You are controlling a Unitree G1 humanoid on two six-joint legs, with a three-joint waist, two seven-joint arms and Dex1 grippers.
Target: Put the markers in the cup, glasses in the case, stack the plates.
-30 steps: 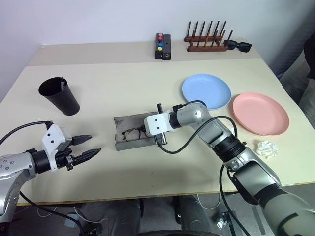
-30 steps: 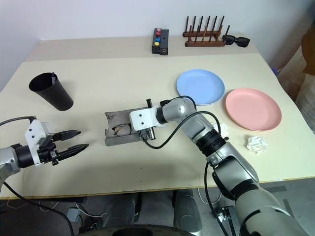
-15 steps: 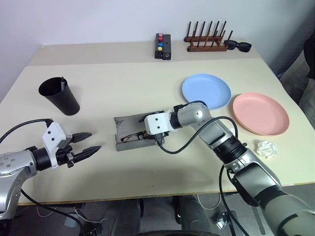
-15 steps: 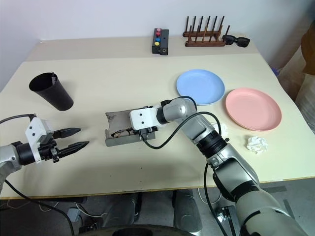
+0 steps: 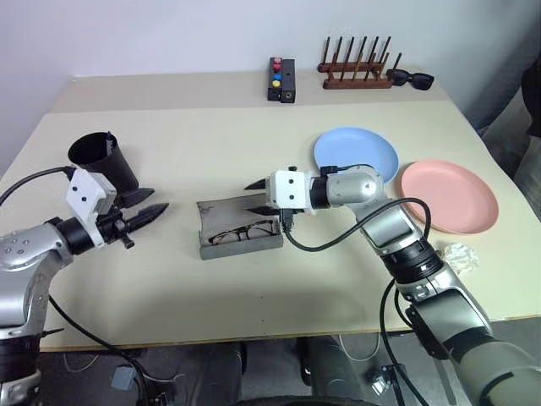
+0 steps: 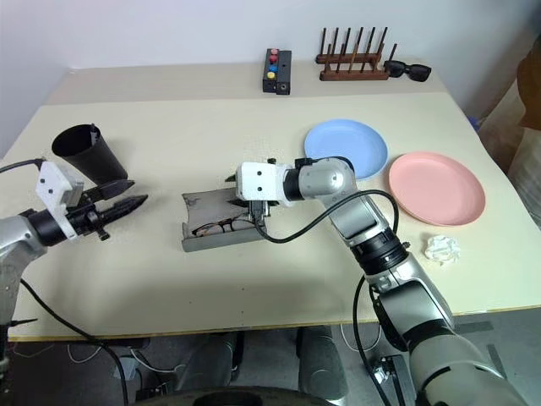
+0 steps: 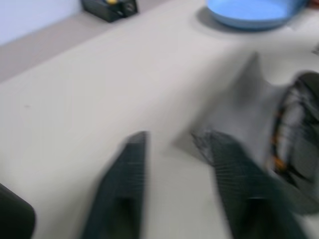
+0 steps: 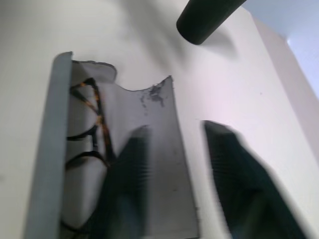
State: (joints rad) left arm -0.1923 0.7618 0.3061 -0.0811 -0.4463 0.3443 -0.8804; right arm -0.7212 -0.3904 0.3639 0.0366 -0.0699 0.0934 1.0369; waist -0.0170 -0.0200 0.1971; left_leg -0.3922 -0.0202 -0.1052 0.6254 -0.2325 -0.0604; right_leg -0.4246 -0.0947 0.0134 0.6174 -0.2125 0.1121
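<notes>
The glasses [image 5: 243,231] lay inside the open grey case [image 5: 239,229] at mid-table, just below the right gripper [image 5: 261,194], at about its 6 o'clock. That gripper hovered over the case's raised lid, its fingers parted and empty, its forearm reaching level from the 3 o'clock side. The left gripper [image 5: 149,202], also parted and holding nothing, pointed toward the case from 9 o'clock, well apart from it, with the black cup [image 5: 103,161] just behind at its 11 o'clock.
</notes>
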